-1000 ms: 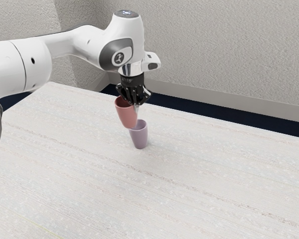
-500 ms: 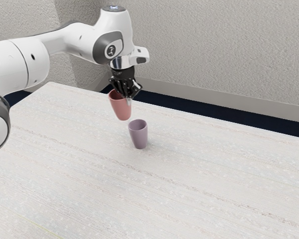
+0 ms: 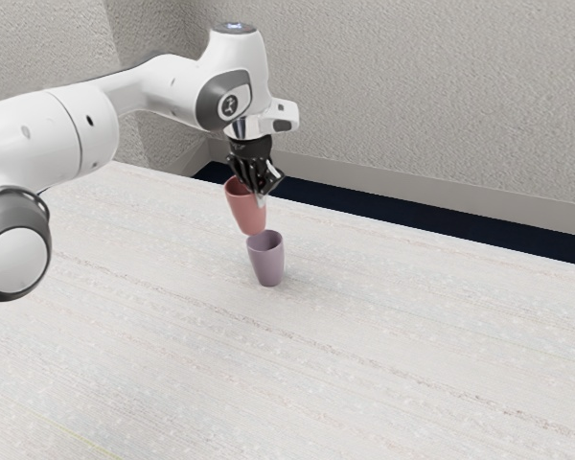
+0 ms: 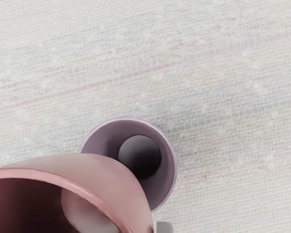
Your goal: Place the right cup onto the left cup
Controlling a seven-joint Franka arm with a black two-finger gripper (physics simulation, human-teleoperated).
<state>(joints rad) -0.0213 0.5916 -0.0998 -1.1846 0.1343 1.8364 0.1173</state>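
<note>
On the middle-to-far stretch of a pale desk (image 3: pixel 364 355), streaked with fine lines, attention goes first to the lower vessel. Dusty purple cup (image 3: pixel 266 264), smooth, round-mouthed, narrowing toward its base: standing upright, mouth up, shaded inside. Wrist view gives a dark round bottom within it, with part of its mouth hidden behind the other vessel.

Salmon-pink cup (image 3: pixel 246 213), same tapered form, darker red inside: held off the desk, mouth up, slightly tilted. In the exterior view its base lies close to the purple rim, toward the exterior view's left. Not nested. Contact between base and rim: cannot tell.

Black two-finger end effector (image 3: pixel 259 195): closed down to the thickness of the cup wall, pinching the pink cup at its rim. One pale fingertip (image 3: pixel 262 201) lies against the outer face, on the exterior view's right side of that cup. Purple cup is below the grip, untouched by the fingers.

Count: cups, two (one pink, one purple); arm, one, white with grey joint covers (image 3: pixel 221 99).

Farther back, past the desk edge: dark blue floor strip (image 3: pixel 393 218), then grey baseboard (image 3: pixel 402 184), then rough grey wall (image 3: pixel 412 86).
</note>
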